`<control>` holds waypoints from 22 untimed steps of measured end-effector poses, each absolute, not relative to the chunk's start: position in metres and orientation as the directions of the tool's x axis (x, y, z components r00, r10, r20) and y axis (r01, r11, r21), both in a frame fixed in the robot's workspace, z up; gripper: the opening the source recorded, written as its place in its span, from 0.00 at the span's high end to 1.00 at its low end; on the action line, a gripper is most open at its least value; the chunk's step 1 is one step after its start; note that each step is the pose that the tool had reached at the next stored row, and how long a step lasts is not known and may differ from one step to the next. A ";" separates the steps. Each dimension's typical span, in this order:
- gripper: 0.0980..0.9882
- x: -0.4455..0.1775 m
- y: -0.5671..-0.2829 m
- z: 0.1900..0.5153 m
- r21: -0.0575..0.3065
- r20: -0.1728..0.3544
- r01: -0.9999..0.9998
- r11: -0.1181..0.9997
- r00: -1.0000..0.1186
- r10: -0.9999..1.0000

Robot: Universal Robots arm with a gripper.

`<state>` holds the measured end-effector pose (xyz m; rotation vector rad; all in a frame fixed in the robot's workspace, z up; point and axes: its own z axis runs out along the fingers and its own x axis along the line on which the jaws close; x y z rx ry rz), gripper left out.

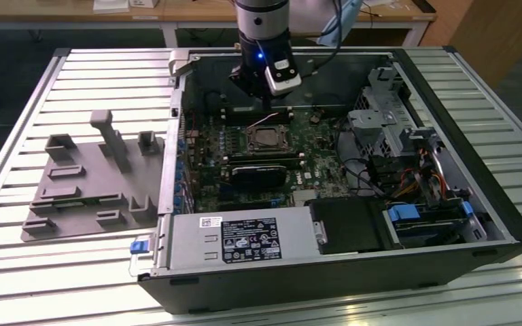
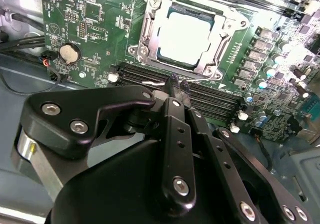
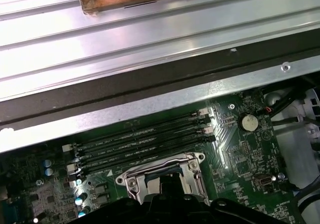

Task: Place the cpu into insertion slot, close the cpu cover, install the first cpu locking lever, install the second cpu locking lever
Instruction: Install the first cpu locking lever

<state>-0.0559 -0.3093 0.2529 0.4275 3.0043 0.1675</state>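
Inside the open computer case (image 1: 478, 204), gripper (image 2: 175, 87) just beside the insertion slot (image 2: 134, 50).
The cpu (image 2: 184, 37) sits in the slot, the cpu cover (image 2: 214, 59) flat around it. Gripper fingers pressed together, over the memory slots (image 2: 210, 97) bordering the insertion slot.

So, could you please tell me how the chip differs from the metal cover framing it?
The chip is a solid, plain pale plate; the cover is an open frame with a square window. The chip sits in the middle; the cover rings it. Both are square and silver-grey, on the green board.
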 end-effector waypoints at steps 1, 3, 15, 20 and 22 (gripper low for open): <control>0.99 -0.056 -0.309 0.252 0.123 -0.086 0.271 0.955 -0.955 0.283; 0.99 -0.056 -0.309 0.250 0.123 -0.086 0.271 0.955 -0.955 0.282; 0.99 -0.057 -0.309 0.242 0.130 -0.112 0.264 0.956 -0.954 0.279; 0.99 -0.059 -0.309 0.239 0.140 -0.146 0.259 0.956 -0.949 0.279; 0.99 -0.059 -0.309 0.237 0.142 -0.149 0.258 0.956 -0.949 0.279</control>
